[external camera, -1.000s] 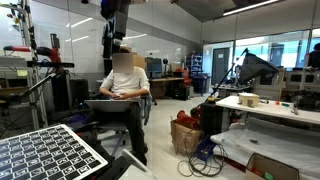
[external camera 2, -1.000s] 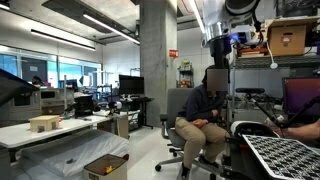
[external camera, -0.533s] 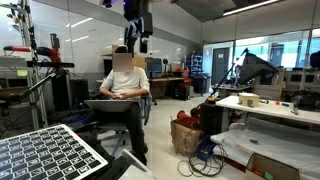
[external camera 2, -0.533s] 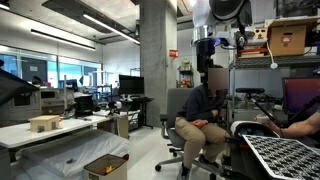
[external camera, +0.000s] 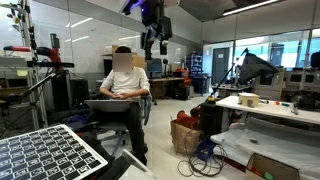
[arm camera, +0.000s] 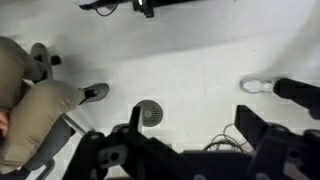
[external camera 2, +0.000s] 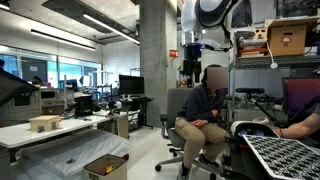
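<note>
My gripper [external camera: 157, 42] hangs high in the air on the arm, near the ceiling and to one side of a seated person [external camera: 125, 80]. In both exterior views it holds nothing; it also shows beside a concrete pillar [external camera 2: 190, 62]. In the wrist view the gripper [arm camera: 192, 122] looks straight down at the pale floor, with its two dark fingers [arm camera: 134, 117] spread wide and only floor between them. A round floor drain [arm camera: 148, 113] lies just by one finger. A tangle of cables [arm camera: 226, 140] lies near the other.
The person [external camera 2: 205, 110] sits on an office chair with a laptop on the lap. A checkerboard panel [external camera: 45, 155] lies in the foreground. A table [external camera 2: 20, 133] carries a small wooden box [external camera 2: 45, 123]. A cardboard box [external camera 2: 105, 165] stands on the floor. Shoes [arm camera: 95, 93] show below.
The arm has swung sideways at height, carrying the gripper from above the seated person's head out to one side. The jaws stay open and empty.
</note>
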Tool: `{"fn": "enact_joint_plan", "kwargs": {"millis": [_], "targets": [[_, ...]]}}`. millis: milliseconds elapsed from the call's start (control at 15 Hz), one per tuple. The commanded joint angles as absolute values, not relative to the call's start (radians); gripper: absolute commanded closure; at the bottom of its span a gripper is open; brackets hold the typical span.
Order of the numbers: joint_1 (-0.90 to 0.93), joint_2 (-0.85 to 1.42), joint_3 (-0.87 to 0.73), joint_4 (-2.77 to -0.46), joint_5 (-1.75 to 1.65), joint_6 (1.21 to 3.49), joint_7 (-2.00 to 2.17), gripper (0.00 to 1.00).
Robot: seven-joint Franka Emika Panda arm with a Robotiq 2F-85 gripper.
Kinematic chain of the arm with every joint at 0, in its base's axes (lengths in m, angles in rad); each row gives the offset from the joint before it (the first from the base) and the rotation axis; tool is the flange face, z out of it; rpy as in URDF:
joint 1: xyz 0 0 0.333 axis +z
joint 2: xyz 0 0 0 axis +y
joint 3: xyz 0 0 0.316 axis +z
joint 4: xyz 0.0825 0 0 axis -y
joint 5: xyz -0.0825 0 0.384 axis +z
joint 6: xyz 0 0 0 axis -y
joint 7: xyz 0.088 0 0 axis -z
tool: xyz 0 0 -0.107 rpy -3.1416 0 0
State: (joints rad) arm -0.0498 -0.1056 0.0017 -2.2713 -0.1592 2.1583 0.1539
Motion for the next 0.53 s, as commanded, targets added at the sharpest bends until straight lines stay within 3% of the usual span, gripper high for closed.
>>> {"fn": "enact_joint_plan", "kwargs": {"millis": [0,467], "targets": [[-0.048,-0.037,-0.007,-2.236,-0.179,2.201,0.176,0.0],[-0.044,0.061,-0.031,-2.25,-0.237,2.326,0.23,0.0]]}}
